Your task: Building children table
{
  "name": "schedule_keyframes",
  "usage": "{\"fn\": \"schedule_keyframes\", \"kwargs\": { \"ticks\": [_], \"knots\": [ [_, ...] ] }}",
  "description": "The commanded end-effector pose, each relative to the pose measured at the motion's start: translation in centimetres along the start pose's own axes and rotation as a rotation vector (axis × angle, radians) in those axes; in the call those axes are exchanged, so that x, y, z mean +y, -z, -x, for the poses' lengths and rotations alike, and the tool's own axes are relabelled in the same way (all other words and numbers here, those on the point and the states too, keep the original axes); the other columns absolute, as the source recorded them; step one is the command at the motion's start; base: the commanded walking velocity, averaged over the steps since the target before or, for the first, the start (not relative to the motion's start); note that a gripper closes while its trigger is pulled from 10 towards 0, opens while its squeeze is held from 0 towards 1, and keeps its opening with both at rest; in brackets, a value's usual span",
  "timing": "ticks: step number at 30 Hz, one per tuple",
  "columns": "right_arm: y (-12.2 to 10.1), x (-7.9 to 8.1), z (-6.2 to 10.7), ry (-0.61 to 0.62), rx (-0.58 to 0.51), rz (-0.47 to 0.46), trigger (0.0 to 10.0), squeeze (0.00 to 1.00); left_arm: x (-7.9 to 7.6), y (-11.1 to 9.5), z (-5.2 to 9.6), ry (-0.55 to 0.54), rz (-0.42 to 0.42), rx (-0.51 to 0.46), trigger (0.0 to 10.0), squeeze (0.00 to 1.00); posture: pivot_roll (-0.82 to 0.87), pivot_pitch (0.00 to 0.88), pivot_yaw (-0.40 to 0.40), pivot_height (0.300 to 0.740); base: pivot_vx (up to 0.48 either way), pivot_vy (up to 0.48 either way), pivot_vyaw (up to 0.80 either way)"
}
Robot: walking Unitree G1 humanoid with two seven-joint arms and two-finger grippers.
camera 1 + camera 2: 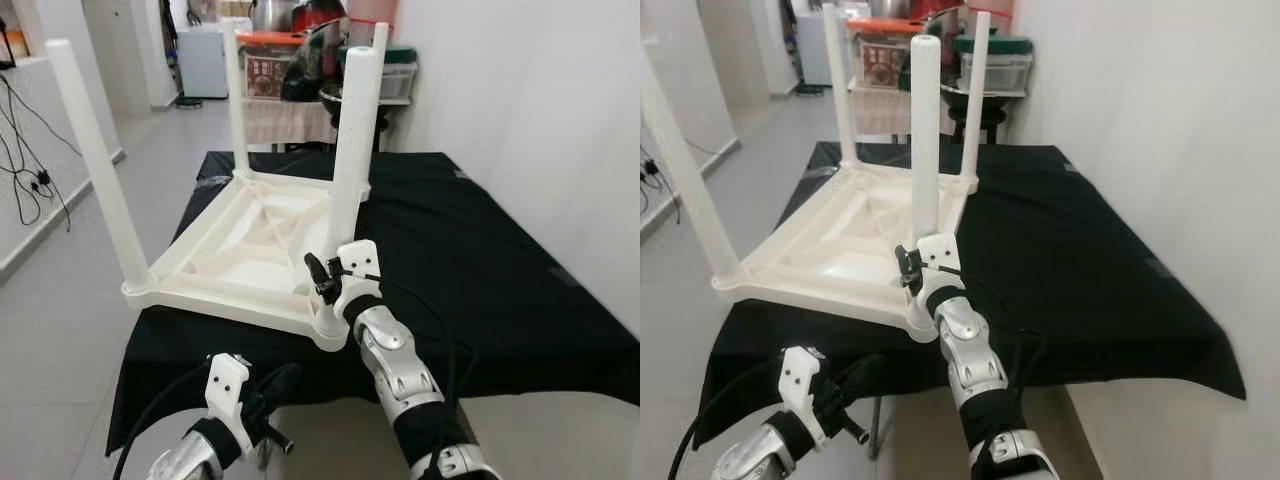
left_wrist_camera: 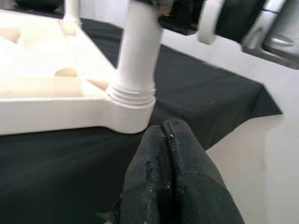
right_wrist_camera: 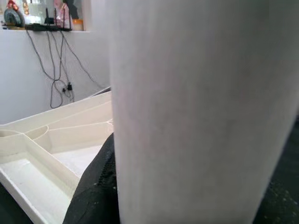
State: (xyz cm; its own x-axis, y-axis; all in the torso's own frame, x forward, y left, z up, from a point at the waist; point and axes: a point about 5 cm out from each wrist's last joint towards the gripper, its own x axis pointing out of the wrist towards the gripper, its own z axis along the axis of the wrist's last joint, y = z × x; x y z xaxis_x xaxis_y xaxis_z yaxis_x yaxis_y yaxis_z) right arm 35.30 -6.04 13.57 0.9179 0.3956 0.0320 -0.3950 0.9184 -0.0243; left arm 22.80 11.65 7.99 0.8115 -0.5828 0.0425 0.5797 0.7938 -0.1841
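Nearest the camera, the left gripper is being held low in front of the near edge of the black cloth-covered work table, its two black fingers pressed together with nothing between them. It is hanging just short of the near right corner of the white plastic children's table top, touching neither that nor the cloth.

Just above it, the right gripper is being kept at the foot of the near right white plastic cylindrical leg, with one black finger lying against the leg; the other finger is hidden behind it, so it cannot be told for certain whether the leg is being clamped.

The table top is lying upside down on the black cloth, its ribbed underside up. The held leg is standing in its threaded corner socket, and three further white legs are standing upright at the other corners. By this judgement the build is nearly done: only the last tightening and the turning over are being left.

Beyond, storage boxes and kitchenware are being kept; no writing or brand can be read anywhere.
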Motion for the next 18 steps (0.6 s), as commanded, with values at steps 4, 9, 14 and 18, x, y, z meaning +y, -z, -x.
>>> {"fn": "schedule_keyframes", "kwargs": {
  "ticks": [4, 9, 14, 18],
  "knots": [
    [2.2, 1.1, -0.1, -0.058, 0.115, -0.016, 0.0, 0.0, 0.1, 0.1, -0.2, 0.001, -0.001, 0.003, 10.0, 0.0, 0.05, 0.0, -0.1, 0.74, 0.0, 0.0, 0.0],
    [-0.6, 2.0, -1.0, -0.277, 0.029, -0.046, 10.0, 1.0, 0.0, 0.0, -0.4, 0.0, -0.003, 0.0, 10.0, 0.0, 0.07, 0.0, -0.105, 0.74, 0.0, 0.0, 0.0],
    [-2.9, 1.1, -1.4, -0.52, -0.036, 0.003, 10.0, 0.0, 0.0, 0.1, -0.6, 0.001, -0.002, -0.002, 10.0, 0.0, 0.07, 0.0, -0.112, 0.74, 0.0, 0.0, 0.0],
    [-3.4, 0.1, -1.6, -0.638, -0.029, 0.024, 10.0, 0.0, 0.1, 0.1, -0.7, 0.001, -0.004, -0.003, 10.0, 0.0, 0.08, 0.0, -0.116, 0.74, 0.0, 0.0, 0.0]
  ]
}}
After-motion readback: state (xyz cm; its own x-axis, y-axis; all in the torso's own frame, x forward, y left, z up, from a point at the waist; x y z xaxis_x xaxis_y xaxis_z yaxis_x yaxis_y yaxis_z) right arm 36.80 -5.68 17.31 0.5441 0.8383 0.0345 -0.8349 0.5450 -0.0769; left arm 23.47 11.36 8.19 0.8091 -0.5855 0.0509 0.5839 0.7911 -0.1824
